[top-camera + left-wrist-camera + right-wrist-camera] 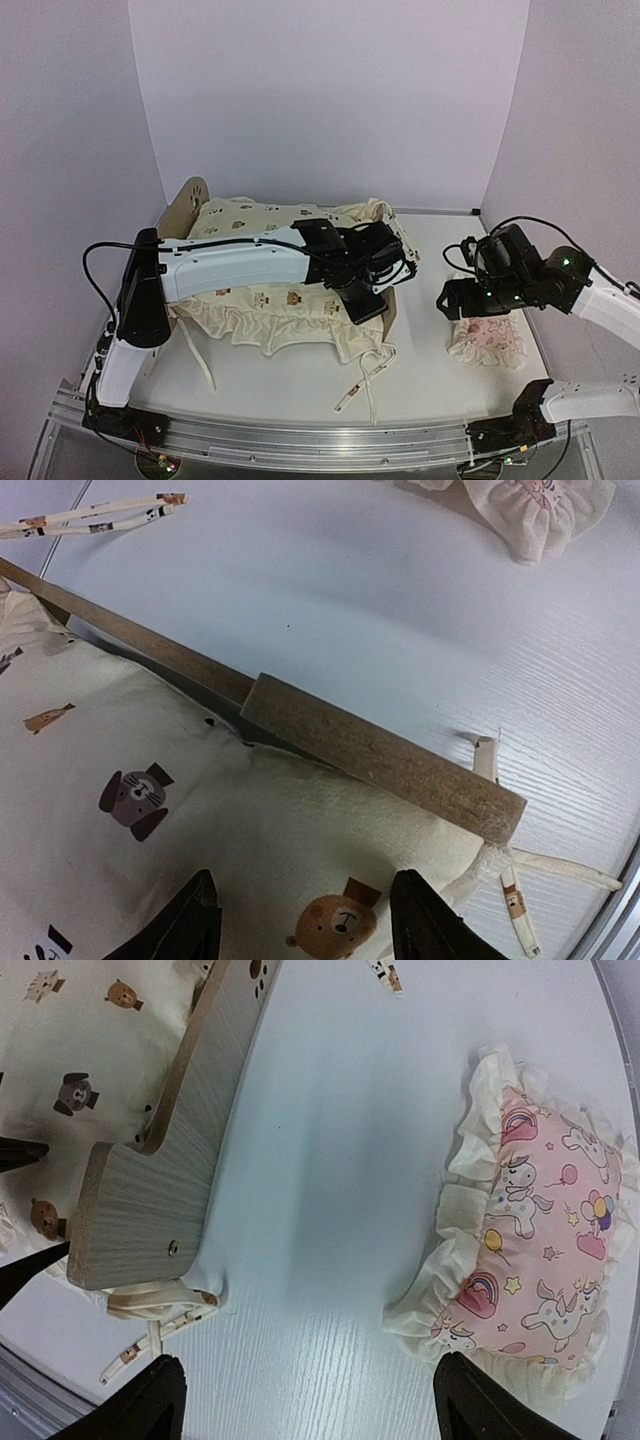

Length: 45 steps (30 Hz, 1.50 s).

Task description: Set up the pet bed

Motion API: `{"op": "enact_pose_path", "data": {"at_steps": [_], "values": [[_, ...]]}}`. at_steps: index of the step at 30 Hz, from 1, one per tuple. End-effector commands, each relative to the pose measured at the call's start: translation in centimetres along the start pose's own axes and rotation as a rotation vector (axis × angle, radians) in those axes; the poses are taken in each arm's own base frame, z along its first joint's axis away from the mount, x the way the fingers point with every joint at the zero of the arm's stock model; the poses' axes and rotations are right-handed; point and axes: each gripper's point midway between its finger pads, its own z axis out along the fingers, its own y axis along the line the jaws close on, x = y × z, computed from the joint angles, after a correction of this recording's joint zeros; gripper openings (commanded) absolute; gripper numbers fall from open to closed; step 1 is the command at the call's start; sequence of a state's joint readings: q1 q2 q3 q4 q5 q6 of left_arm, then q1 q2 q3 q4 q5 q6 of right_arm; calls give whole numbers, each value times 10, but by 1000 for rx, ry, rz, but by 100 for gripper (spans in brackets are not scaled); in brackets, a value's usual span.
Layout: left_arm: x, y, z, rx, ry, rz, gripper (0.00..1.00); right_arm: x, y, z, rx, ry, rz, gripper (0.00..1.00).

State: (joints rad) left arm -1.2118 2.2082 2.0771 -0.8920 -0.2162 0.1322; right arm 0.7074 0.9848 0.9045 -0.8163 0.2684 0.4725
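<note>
Your left gripper [305,925] hangs over the cream cushion [150,780] with its fingers spread apart, grasping nothing. Your right gripper [310,1400] is spread wide too and empty, above the table [330,1160] between the pet bed [150,1200] and the pink pillow [540,1230]. The pet bed sits left of centre on the table, under your left arm, with the cushion draped over it.

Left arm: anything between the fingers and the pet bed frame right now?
Yes. The cream animal-print cushion lies over the pet bed, directly under the open left gripper, so the fingers would meet fabric first. Only the top edge of the wooden end board shows bare, just beyond the cushion.
</note>
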Motion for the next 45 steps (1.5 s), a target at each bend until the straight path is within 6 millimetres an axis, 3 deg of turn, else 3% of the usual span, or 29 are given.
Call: {"op": "enact_pose_path", "data": {"at_steps": [1,3,8,16,19,23,27,33,39,45], "values": [[14,-1,8,-4,43,20,58,4,0,1,-4,9,-3,87],[20,-2,12,-2,57,20,55,5,0,1,-6,11,-3,87],[26,0,20,-29,81,13,30,6,1,1,-12,15,-4,87],[5,14,1,-75,-4,-23,1,9,5,0,-42,27,-20,87],[-8,36,-18,-159,-77,-58,0,7,17,-2,-103,32,-47,86],[-27,68,-61,-219,-220,-141,0,4,45,-4,-252,30,-91,83],[-33,94,-97,-249,-325,-221,0,6,71,0,-377,55,-125,78],[-38,120,-134,-263,-437,-310,0,1,115,2,-599,31,-158,72],[-39,137,-156,-251,-513,-365,0,-10,159,0,-697,6,-251,68],[-35,144,-164,-242,-537,-383,0,-28,183,19,-642,-41,-331,68]]}}
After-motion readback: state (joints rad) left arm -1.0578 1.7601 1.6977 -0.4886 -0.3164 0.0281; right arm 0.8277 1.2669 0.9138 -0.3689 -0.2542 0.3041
